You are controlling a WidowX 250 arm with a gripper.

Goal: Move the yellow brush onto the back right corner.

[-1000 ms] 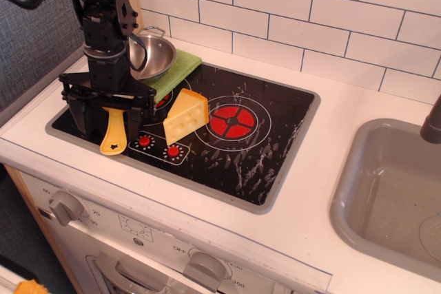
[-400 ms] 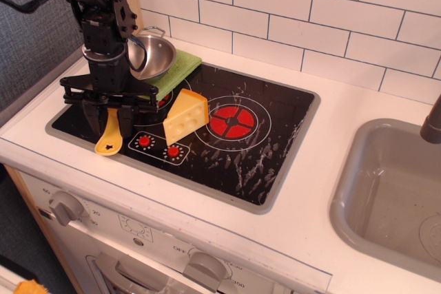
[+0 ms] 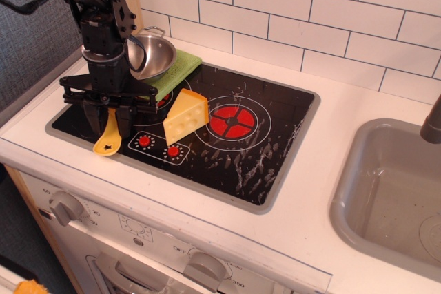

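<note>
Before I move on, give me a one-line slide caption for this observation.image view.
Claw closed on the yellow brush at the hob's front left, cheese wedge beside it, back right corner unoccupied.

end effector (image 3: 108, 120) closed tighter, yellow brush (image 3: 108, 138) shifted left

Yellow brush (image 3: 108, 139) bristles hidden — behind gripper (image 3: 107, 120) (fingers).

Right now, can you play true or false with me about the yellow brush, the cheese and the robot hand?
1. The end effector is closed around the yellow brush. True.
2. The brush is on the back right corner. False: it is at the hob's left side.
3. The cheese wedge sits in the sink. False: it is on the hob.
4. A metal bowl rests on a green cloth. True.
</note>
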